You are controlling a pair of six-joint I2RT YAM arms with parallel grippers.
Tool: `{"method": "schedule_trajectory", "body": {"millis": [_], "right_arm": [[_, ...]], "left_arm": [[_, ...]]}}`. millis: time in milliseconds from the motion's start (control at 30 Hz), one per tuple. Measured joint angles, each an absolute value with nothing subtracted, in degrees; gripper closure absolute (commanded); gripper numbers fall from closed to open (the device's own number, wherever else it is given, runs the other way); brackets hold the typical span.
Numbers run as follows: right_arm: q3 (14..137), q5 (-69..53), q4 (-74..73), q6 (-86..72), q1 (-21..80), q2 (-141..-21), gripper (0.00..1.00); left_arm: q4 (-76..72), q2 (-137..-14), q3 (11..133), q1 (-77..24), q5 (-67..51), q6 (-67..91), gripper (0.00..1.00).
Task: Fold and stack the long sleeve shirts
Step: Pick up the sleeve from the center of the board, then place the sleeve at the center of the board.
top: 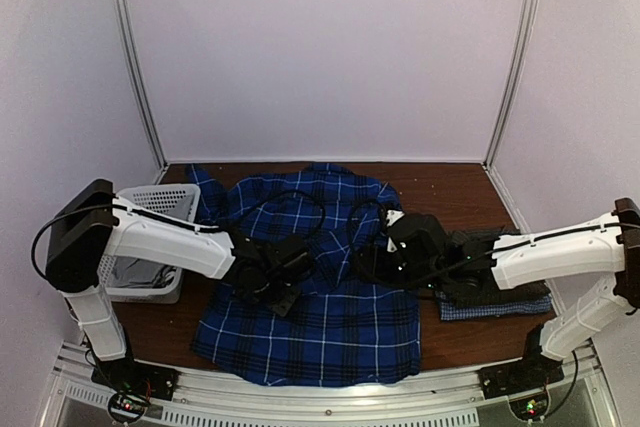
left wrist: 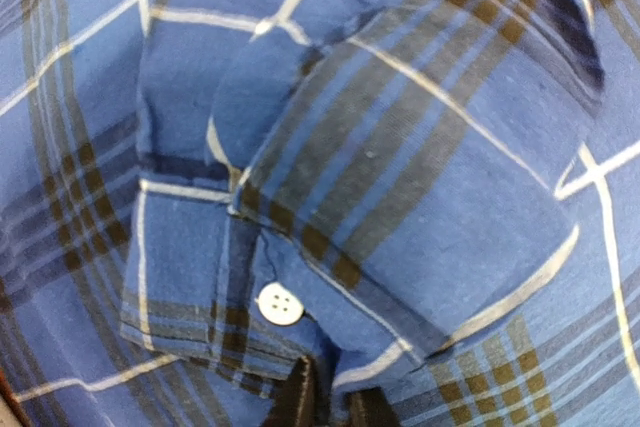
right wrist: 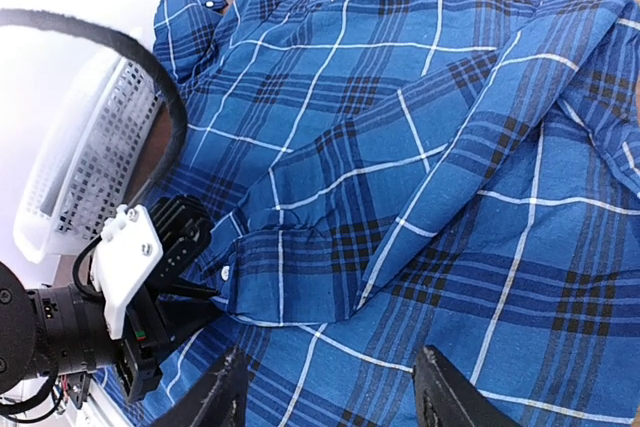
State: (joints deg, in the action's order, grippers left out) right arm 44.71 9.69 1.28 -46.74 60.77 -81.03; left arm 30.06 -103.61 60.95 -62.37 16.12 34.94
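Observation:
The royal-blue plaid shirt (top: 320,317) lies spread across the table's middle, one sleeve folded over its body (right wrist: 470,147). My left gripper (top: 280,282) is shut on that sleeve's cuff (left wrist: 260,317), beside its white button (left wrist: 279,303). Its dark fingertips (left wrist: 300,397) show at the bottom edge of the left wrist view. My right gripper (right wrist: 330,392) is open, jaws wide apart just above the shirt body, to the right of the cuff (right wrist: 290,267). A folded dark grey shirt (top: 478,292) lies on a folded pale blue one (top: 505,309), under the right arm.
A white mesh basket (top: 150,247) stands at the left edge of the table, behind the left arm; it also shows in the right wrist view (right wrist: 80,167). Black cables loop over the shirt. Bare brown table (top: 450,187) lies at the back right.

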Motion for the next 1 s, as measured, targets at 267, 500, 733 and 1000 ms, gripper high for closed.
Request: {"method": "schedule_trajectory", "body": {"millis": [267,500,733,1000], "right_arm": [[44.6,11.5,0.1,-46.7,60.5,-78.2,0.42],[43.0,13.6,-2.4,-47.0,58.9,-73.9,0.42],[39.5,15.5,-6.3,-48.1,56.8,-68.3,0.42],[35.6,17.4,-10.5,-50.6,56.4,-63.6,0.41]], "left_arm": [[35.2,-100.7,67.1,-62.5,14.9,33.5,1.0],[36.1,-94.8,73.6,-62.5,3.4,31.9,1.0],[31.4,-90.5,76.1,-59.9,-16.8,34.0,1.0],[3.5,-83.1,62.9,-44.8,-39.6,54.4,1.0]]}}
